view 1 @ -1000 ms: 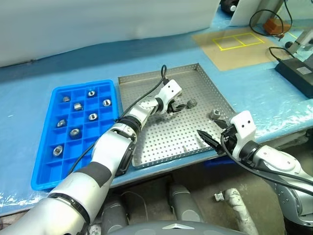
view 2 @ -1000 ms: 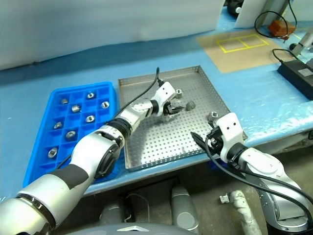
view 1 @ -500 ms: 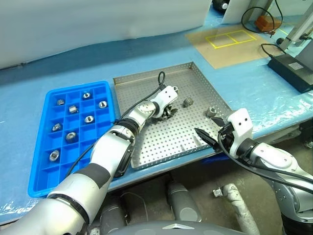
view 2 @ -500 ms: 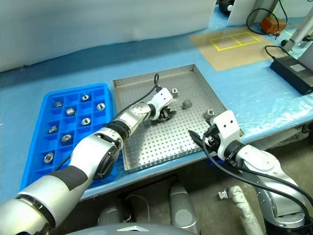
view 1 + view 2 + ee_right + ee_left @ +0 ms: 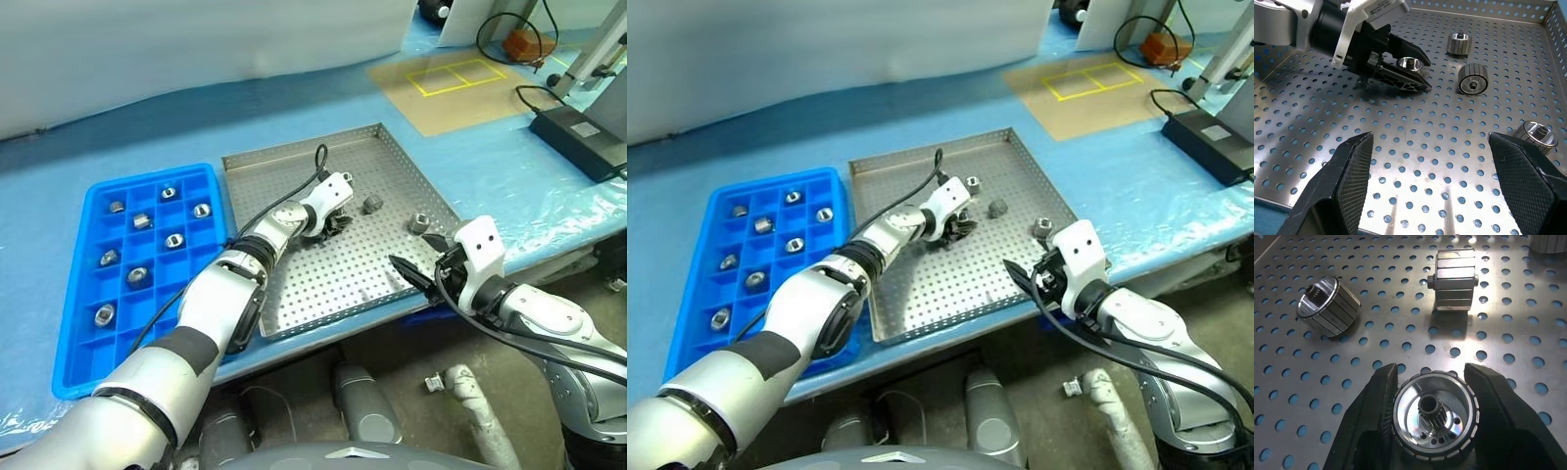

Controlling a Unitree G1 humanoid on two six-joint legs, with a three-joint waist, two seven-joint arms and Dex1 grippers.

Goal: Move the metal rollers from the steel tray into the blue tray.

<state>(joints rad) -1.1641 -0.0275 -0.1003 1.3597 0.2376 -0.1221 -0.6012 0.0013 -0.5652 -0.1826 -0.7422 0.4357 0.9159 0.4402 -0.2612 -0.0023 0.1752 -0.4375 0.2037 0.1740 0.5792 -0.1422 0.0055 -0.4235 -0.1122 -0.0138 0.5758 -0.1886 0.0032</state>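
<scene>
Steel roller [image 5: 1432, 418], bore facing the wrist, clamped in left claw [image 5: 1430, 396]; right claw [image 5: 1432, 169] wide

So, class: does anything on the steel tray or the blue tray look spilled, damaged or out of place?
Nothing stands out. The loose rollers lie inside the steel tray, some on their sides; the others sit one per compartment in the blue tray. The left gripper is shut on one roller.

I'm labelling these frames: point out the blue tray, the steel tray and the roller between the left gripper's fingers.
blue tray [image 5: 90, 357], left eye view, near rim.
steel tray [image 5: 323, 279], left eye view, bare perforated floor.
held roller [image 5: 1434, 420], left wrist view, open face.
</scene>
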